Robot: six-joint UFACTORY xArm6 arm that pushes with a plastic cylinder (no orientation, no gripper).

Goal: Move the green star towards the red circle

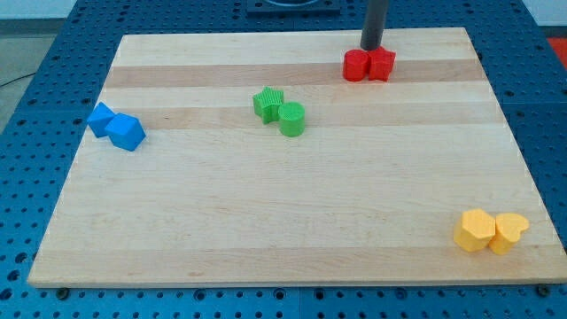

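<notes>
The green star (267,103) lies on the wooden board (292,221) left of centre, touching a green round block (292,119) at its lower right. The red circle (355,66) sits near the view's top, right of centre, touching a second red block (382,64) on its right. My tip (371,47) is just above the two red blocks, at their far side, well to the upper right of the green star.
Two blue blocks (116,127) lie touching near the board's left edge. Two yellow blocks (490,231) lie touching near the bottom right corner. A blue perforated table surrounds the board.
</notes>
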